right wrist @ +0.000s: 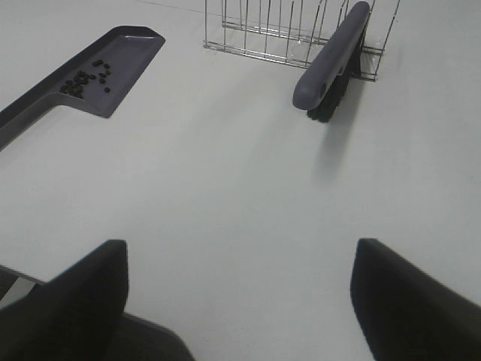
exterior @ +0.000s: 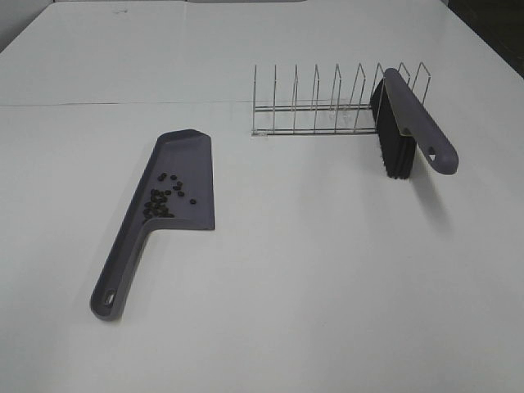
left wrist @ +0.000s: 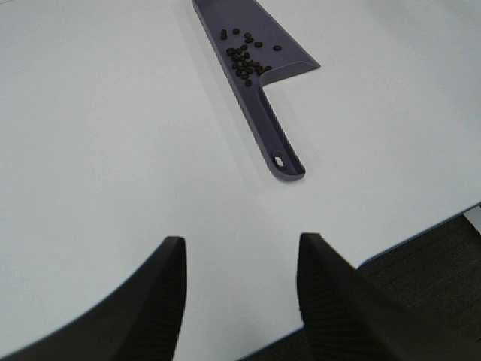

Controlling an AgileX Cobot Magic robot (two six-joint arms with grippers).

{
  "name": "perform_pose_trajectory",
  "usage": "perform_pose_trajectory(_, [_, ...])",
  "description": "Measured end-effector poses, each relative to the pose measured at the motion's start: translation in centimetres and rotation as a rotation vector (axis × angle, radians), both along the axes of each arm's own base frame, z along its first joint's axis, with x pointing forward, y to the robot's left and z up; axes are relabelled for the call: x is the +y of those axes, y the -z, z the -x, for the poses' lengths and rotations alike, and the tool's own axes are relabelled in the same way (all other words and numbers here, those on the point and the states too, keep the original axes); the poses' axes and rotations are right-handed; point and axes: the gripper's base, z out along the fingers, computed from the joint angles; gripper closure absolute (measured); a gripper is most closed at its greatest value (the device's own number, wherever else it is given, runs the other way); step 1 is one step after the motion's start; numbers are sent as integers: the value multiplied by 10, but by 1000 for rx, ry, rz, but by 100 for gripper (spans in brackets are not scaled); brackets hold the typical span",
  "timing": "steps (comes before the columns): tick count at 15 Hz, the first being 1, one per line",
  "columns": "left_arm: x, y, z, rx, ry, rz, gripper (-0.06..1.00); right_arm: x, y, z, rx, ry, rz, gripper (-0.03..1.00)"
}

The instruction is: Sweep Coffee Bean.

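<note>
Roughly twenty coffee beans (exterior: 164,197) already lie in the dustpan (exterior: 184,168), its handle running toward seven o'clock, nearest my empty, half-spread left gripper (left wrist: 239,289); my right gripper (right wrist: 240,289), spread wide, faces the racked brush (exterior: 405,123) at two o'clock.

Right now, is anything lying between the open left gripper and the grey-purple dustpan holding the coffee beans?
Nothing visible: only bare white table separates the left gripper from the grey-purple dustpan, where the dark coffee beans lie.
</note>
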Motion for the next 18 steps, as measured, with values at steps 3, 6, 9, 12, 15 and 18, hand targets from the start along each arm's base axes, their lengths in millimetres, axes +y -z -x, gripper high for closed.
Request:
perform_pose_trajectory(3, [0, 0, 0, 0, 0, 0, 51, 0, 0, 0, 1, -2, -2, 20])
perform_pose_trajectory(6, [0, 0, 0, 0, 0, 0, 51, 0, 0, 0, 1, -2, -2, 20])
perform_pose_trajectory(9, [-2, 0, 1, -5, 43, -4, 51, 0, 0, 0, 1, -3, -1, 20])
perform_pose_trajectory(12, [-4, 0, 2, -8, 76, -6, 51, 0, 0, 0, 1, -3, -1, 20])
perform_pose_trajectory(15, [-4, 0, 2, -9, 79, -9, 51, 0, 0, 0, 1, -3, -1, 20])
perform_pose_trajectory(18, [-4, 0, 2, -9, 79, -9, 51, 0, 0, 0, 1, -3, -1, 20])
